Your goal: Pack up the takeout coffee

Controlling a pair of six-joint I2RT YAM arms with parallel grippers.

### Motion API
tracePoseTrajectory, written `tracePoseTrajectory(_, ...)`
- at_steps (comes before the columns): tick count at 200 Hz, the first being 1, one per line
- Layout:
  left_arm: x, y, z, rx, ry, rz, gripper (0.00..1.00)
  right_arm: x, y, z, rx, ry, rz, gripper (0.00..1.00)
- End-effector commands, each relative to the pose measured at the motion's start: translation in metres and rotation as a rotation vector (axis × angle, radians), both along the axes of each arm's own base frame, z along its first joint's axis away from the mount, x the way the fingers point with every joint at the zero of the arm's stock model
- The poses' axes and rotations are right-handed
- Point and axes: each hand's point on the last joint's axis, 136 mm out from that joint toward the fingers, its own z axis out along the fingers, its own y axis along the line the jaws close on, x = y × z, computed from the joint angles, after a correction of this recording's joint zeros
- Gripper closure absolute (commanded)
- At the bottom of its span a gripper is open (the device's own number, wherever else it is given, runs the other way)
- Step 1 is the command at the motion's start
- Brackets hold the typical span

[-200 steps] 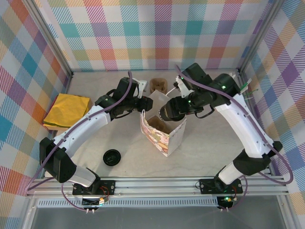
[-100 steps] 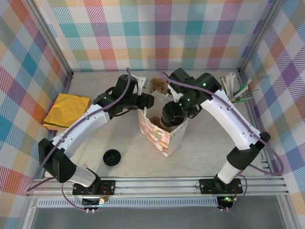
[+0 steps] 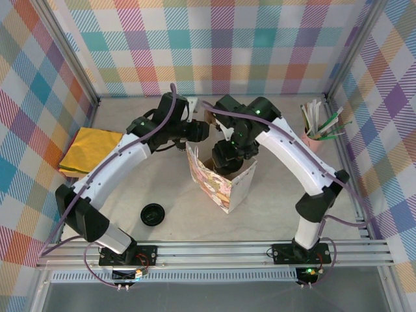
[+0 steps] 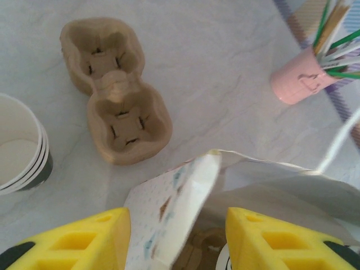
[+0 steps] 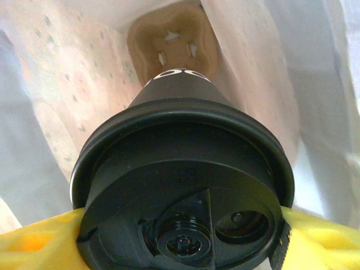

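Inside the bag (image 3: 220,186), takeout coffee (image 5: 183,180) hangs vertical (lid uppermost).

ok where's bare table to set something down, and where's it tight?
Free: between left arm and paper bag, behind the loose black lid; also the near strip in front of the bag. Crowded: back centre, both arms meeting at the bag mouth, cardboard carrier and white cups just behind.
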Motion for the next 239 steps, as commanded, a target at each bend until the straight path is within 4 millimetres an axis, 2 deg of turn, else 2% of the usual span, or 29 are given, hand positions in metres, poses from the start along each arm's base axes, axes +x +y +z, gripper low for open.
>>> tracePoseTrajectory(1, -0.002, 0.014, -0.004, 0.055, 0.068, 0.024, 0.52, -0.008, -0.007, 0.005, -0.046, 0.029, 0.005, 0.28)
tracePoseTrajectory(42, -0.005, 0.031, 0.008, 0.039, 0.151, 0.024, 0.52, -0.013, -0.003, -0.002, -0.041, 0.084, -0.037, 0.28)
tracePoseTrajectory(72, -0.015, 0.028, 0.008, 0.023, 0.184, -0.030, 0.52, -0.017, -0.003, -0.012, -0.064, 0.129, -0.045, 0.28)
tracePoseTrajectory(115, -0.023, 0.025, -0.003, 0.054, 0.237, -0.105, 0.53, -0.025, -0.007, -0.020, -0.110, 0.192, -0.053, 0.28)
tracePoseTrajectory(154, -0.023, 0.021, 0.006, 0.021, 0.226, -0.110, 0.53, -0.032, -0.008, -0.030, -0.128, 0.242, -0.047, 0.28)
tracePoseTrajectory(185, -0.028, 0.017, 0.006, -0.003, 0.239, -0.131, 0.54, -0.039, -0.018, -0.039, -0.170, 0.273, -0.060, 0.28)
tracePoseTrajectory(239, -0.029, 0.018, -0.009, 0.021, 0.272, -0.131, 0.56, -0.043, -0.031, -0.048, -0.222, 0.288, -0.064, 0.28)
